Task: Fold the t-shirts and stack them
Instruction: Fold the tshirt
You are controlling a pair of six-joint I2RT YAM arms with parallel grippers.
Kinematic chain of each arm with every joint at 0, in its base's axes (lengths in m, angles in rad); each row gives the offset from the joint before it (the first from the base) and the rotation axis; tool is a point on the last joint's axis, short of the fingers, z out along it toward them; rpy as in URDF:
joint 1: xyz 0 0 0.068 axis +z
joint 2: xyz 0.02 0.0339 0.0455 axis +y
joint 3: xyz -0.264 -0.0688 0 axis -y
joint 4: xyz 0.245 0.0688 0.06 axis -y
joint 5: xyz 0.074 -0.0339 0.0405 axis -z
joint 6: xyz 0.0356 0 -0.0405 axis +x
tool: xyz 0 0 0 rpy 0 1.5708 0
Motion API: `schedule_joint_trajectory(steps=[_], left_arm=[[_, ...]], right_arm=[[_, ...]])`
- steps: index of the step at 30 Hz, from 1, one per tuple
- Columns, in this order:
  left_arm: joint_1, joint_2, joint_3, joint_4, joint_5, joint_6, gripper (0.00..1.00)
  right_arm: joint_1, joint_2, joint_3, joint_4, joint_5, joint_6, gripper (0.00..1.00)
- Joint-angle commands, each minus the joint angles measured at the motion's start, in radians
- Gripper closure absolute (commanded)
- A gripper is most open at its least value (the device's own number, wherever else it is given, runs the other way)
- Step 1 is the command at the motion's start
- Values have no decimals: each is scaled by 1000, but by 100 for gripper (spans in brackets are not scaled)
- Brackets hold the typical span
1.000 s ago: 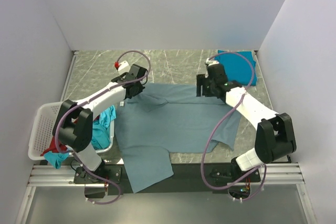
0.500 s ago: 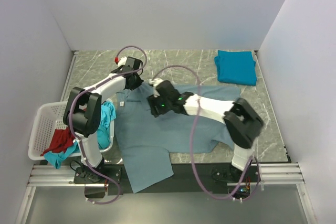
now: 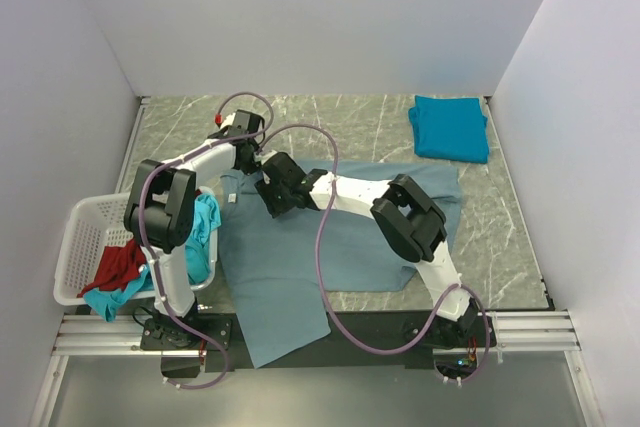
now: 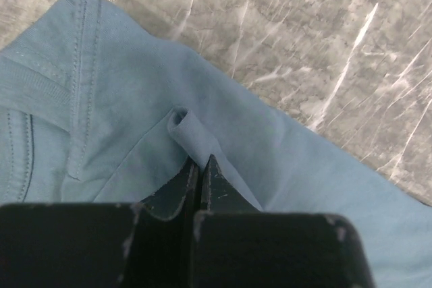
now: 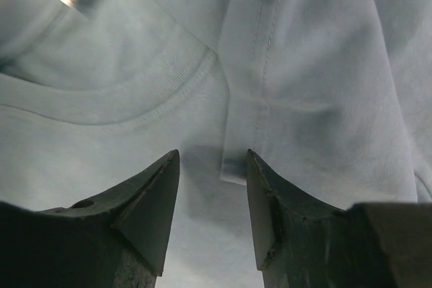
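Left hand (image 4: 200, 166) clamps a fold of the large dusty grey-blue cloth t-shirt (image 3: 300, 267) | right hand (image 5: 212, 160), jaws apart, hangs over its ribbed collar (image 5: 162, 84) (close beside the left hand)

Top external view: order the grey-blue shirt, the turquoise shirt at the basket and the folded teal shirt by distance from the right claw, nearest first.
1. grey-blue shirt: directly beneath the open right claw, near the collar.
2. turquoise shirt: to the left, draped over the basket rim.
3. folded teal shirt: far back right corner of the table.
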Motion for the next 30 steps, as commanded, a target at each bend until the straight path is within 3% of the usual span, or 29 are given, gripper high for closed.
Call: schedule_joint_trajectory(steps=[1, 8, 12, 14, 15, 18, 30], left_arm=[[-1, 2, 28, 24, 25, 9, 99], [0, 5, 28, 23, 28, 8, 99], [0, -4, 15, 26, 25, 9, 99], [0, -8, 14, 26, 22, 9, 99], [0, -8, 14, 23, 22, 8, 99], [0, -11, 15, 18, 21, 9, 99], [0, -149, -89, 26, 16, -17, 99]], right_arm=[[3, 16, 33, -40, 44, -23, 49], [5, 13, 10, -57, 87, -32, 64], [5, 13, 9, -70, 118, -31, 68], [5, 10, 9, -68, 120, -28, 74], [5, 7, 7, -64, 113, -26, 85], [5, -10, 10, -54, 98, -26, 98], [5, -197, -88, -1, 64, -58, 100]])
